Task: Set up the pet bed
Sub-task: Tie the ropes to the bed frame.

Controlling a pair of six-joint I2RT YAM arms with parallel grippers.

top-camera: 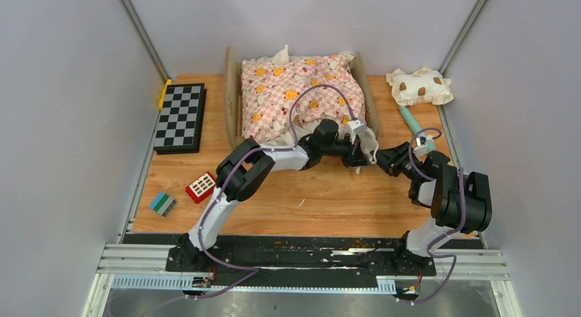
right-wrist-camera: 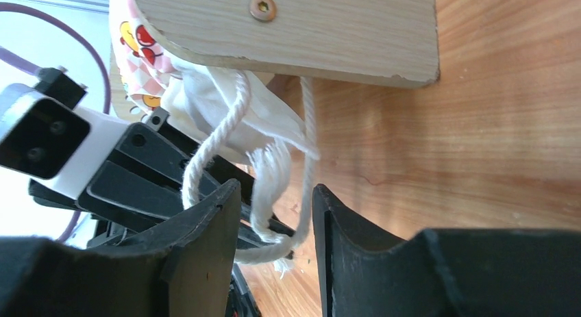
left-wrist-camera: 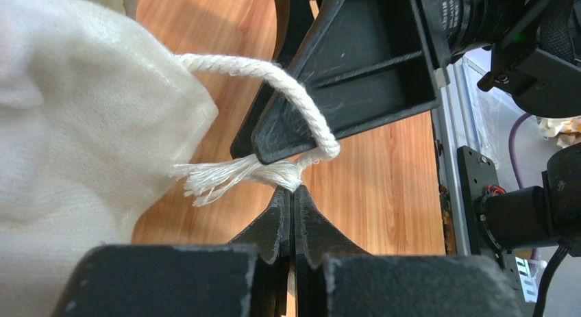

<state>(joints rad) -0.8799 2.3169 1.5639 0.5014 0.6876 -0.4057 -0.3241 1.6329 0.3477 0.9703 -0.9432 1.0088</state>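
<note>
Pet bed [top-camera: 231,98] sits at the far middle of the bench [top-camera: 322,200], its light-wood side rails showing on either side of the pink checkered cushion [top-camera: 301,91] heaped on top of it. Left of the pet bed lies a black-and-white checkerboard [top-camera: 180,116]; off to the bed's right, at the far corner, there's a cream pillow with brown spots [top-camera: 419,86].

Now to the bed's near right corner, where both arms meet! A cream cloth bag [left-wrist-camera: 82,125] hangs there against the frame. The left pincer [left-wrist-camera: 291,200] is clamped tight, jaws pressed together right on the frayed knot of the bag's white cord [left-wrist-camera: 294,91], and the cord loops over one black finger of the other arm. The right pincer [right-wrist-camera: 277,214] is just beside it, jaws partway apart, with loops of that cord dangling in the gap and nothing squeezed between them.

A teal stick [top-camera: 413,122] lies to the right of the bed, and nearer than the bed, on its left, sit a small red toy [top-camera: 201,186] and a striped block [top-camera: 162,203].
</note>
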